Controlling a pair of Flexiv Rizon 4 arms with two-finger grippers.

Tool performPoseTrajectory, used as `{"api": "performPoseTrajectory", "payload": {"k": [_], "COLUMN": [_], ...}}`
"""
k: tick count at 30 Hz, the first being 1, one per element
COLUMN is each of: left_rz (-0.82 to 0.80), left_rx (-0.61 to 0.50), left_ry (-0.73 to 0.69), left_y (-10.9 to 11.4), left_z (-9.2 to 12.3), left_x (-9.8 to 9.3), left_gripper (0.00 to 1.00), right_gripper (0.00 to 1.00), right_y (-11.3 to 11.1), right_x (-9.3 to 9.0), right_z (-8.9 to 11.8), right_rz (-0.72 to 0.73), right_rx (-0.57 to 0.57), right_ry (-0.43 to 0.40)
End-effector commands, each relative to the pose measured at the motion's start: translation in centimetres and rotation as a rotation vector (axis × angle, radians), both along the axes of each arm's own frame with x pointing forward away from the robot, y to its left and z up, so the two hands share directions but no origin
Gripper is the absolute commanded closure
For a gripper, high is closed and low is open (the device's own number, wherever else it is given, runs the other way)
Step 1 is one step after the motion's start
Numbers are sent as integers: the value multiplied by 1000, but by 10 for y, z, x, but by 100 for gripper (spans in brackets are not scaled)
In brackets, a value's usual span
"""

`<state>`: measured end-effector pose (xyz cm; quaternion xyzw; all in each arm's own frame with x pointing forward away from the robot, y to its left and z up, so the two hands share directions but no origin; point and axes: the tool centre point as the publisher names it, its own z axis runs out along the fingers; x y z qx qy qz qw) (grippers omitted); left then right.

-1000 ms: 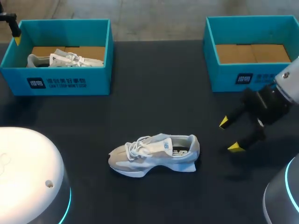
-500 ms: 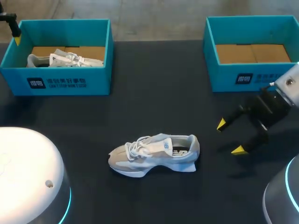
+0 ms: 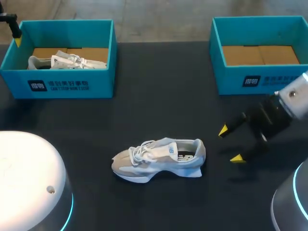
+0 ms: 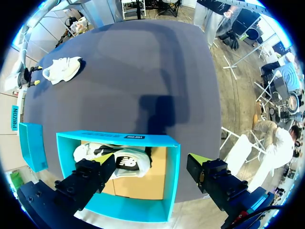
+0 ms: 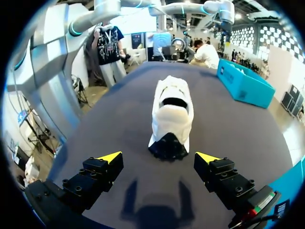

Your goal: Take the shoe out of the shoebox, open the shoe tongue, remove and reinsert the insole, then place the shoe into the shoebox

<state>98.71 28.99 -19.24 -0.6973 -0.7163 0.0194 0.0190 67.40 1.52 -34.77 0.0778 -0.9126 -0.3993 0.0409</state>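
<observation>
1. Left hand (image 4: 151, 161): positioned at the far left corner of the table (image 3: 159, 86), above the left box (image 3: 72, 86). Its fingers are released and spread wide, with nothing between them. In the left wrist view one yellow tip sits over the box interior and the other lies outside the box wall.

2. Left box: teal, open-topped, standing on the far left of the table. It contains a second shoe (image 3: 67, 61), white, lying on the cardboard floor toward the box's right end.

3. Shoe (image 3: 161, 159): white and grey, standing upright on its sole on the bare table, near the middle and towards the front edge. It is outside both boxes and well apart from each. The toe points left and the heel points right. The laces are in place, and the insole is visible through the opening.

4. Right hand (image 3: 230, 144): positioned just right of the shoe's heel, apart from it, low over the table. The fingers are released and spread, grasping nothing. In the right wrist view the heel lies ahead of the gap between the tips.

5. Right box (image 3: 260, 79): teal, open-topped, on the far right of the table. Only its cardboard floor shows inside.
</observation>
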Motion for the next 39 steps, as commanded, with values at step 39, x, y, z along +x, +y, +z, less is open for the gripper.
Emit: {"api": "performPoseTrajectory", "payload": {"k": [39], "left_rz": [0], "left_rx": [3], "left_ry": [-4], "left_y": [0], "left_z": [0], "left_x": [-2], "left_gripper": [0], "right_gripper": [0], "right_y": [-7], "right_x": [9], "right_z": [-46], "right_rz": [-226], "right_rx": [256], "right_ry": [8]}}
